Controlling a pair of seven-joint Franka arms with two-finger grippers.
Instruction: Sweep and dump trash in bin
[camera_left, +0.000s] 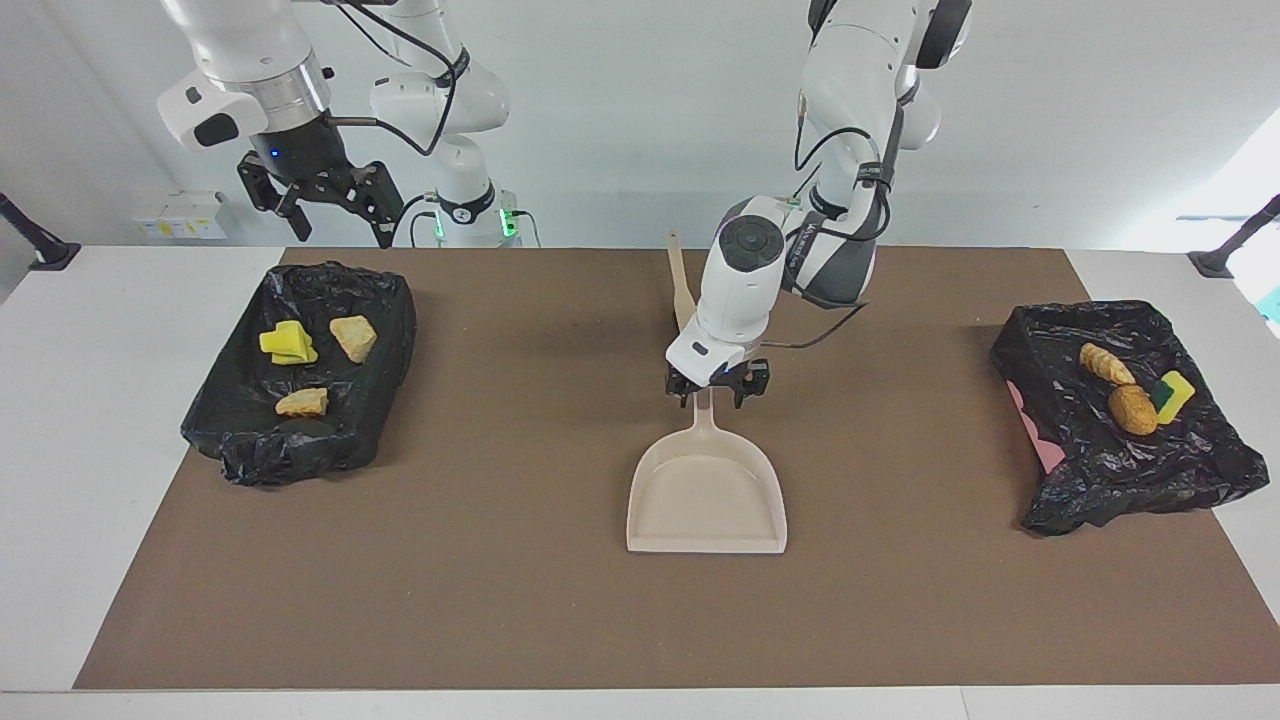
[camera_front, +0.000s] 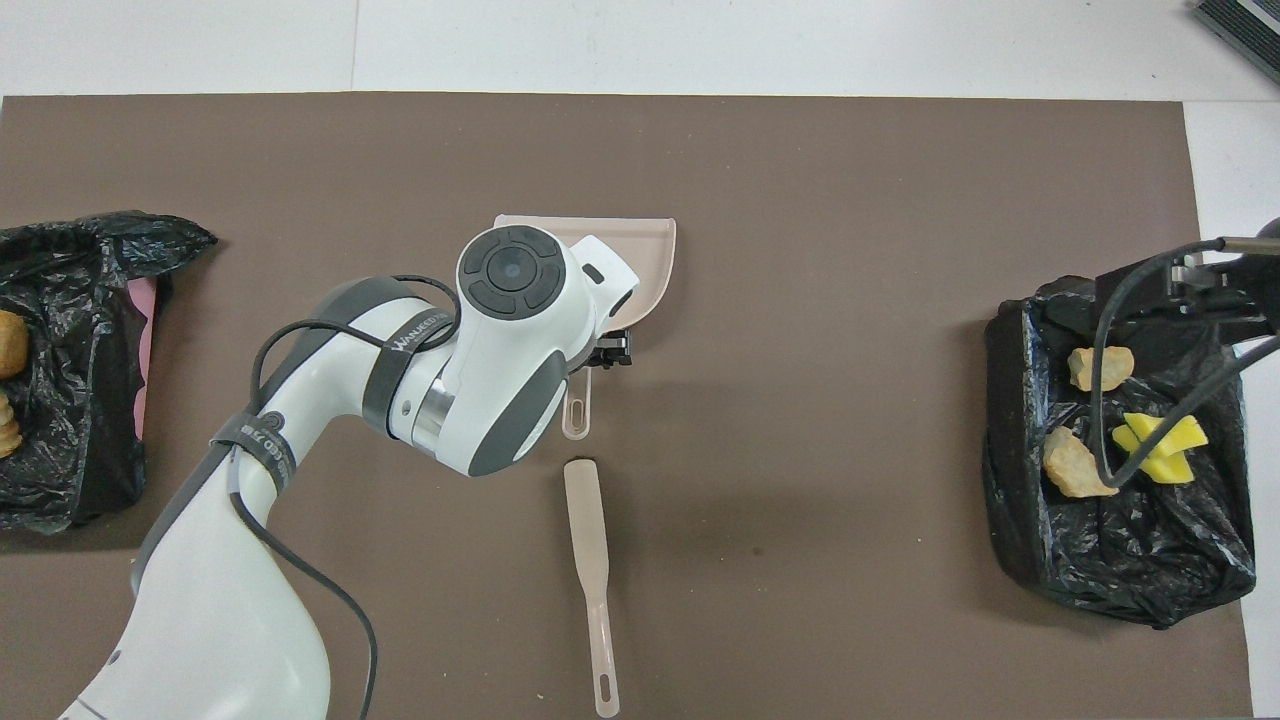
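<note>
Now my left tool (camera_left: 716, 392) hangs low over the dustpan (camera_left: 706, 490) handle, fingers spread to either side of it, gripping nothing; the pan lies flat on the tabletop (camera_left: 500, 560). My right tool (camera_left: 322, 205) waits, released, above the black-lined bin (camera_left: 300, 440) holding three trash (camera_left: 287, 342) pieces, while more trash sits in the bin (camera_left: 1130, 470) at my left arm's end.

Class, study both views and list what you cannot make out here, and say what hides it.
- Dustpan: overhead view, the left arm covers most of its pan.
- Brush: facing view, its lower part is hidden by that arm.
- Bin at the left arm's end: overhead view, cut off by the picture's edge.
</note>
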